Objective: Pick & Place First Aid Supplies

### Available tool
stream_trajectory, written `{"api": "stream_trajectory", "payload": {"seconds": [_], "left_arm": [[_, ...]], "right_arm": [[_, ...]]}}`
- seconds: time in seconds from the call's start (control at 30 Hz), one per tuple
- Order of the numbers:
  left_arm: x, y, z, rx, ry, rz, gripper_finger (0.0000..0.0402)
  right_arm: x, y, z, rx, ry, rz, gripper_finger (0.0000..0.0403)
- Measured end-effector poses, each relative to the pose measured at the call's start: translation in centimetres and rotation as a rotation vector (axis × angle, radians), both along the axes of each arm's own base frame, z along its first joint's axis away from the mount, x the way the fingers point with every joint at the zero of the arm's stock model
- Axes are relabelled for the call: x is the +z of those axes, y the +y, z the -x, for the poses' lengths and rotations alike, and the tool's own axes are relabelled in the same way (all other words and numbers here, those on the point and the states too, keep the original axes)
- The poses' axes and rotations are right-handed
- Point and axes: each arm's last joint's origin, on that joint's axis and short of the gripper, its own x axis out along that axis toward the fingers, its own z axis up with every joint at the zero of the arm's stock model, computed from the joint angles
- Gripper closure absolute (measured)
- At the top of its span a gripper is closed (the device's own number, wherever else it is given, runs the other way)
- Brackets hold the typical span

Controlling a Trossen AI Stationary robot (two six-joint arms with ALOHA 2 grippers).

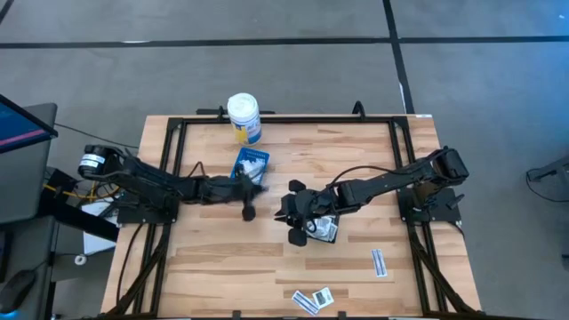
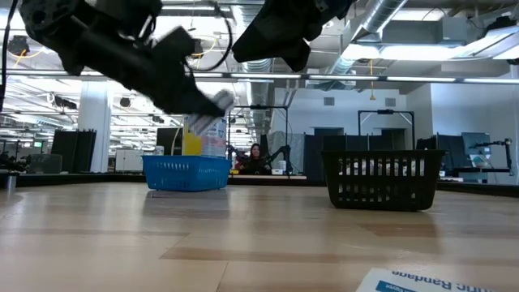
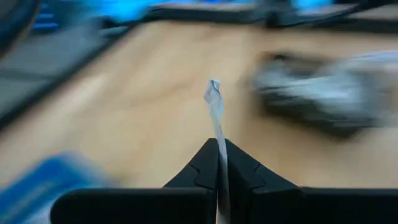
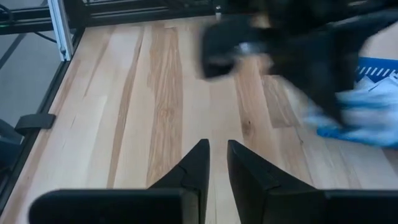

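Strip packet (image 3: 215,118) pinched in left hand (image 3: 219,163) for carrying to blue tray (image 1: 250,165); right hand (image 4: 217,163) slightly apart, empty.

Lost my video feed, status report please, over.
Left gripper shut on a narrow white packet above mid-table. Right gripper slightly open, empty, near the black tray. Nothing blocking.

Count, places relative to bottle (image 1: 244,117):
- bottle: 1.
- blue tray (image 1: 251,164): 1, just below bottle.
- black tray (image 2: 381,180): 1, below and right of bottle.
- loose packets (image 1: 380,262): about 4 on table (image 1: 356,151), far from bottle.
- strip (image 3: 215,118): 1, in left gripper (image 3: 219,152).
- arms: 2.
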Motion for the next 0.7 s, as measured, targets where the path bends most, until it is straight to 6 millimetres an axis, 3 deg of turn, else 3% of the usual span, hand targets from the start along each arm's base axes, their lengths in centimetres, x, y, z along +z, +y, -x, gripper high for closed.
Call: {"api": "stream_trajectory", "payload": {"seconds": [0.13,0.23,0.43,0.7], "left_arm": [[-1.1,2.7,0.7,0.354,0.146,-0.123,0.0394],[-1.7,4.7,1.2,0.482,0.197,-0.092,0.0384],[-1.9,6.2,1.1,0.34,0.155,0.132,0.0362],[-1.8,5.8,0.9,0.314,0.119,0.196,0.0329]], "right_arm": [[0.0,0.0,0.0,0.0,0.0,0.0,0.0351],[0.0,0.0,0.0,0.0,0.0,0.0,0.0351],[0.0,0.0,0.0,0.0,0.0,0.0,0.0351],[0.0,0.0,0.0,0.0,0.0,0.0,0.0351]]}}
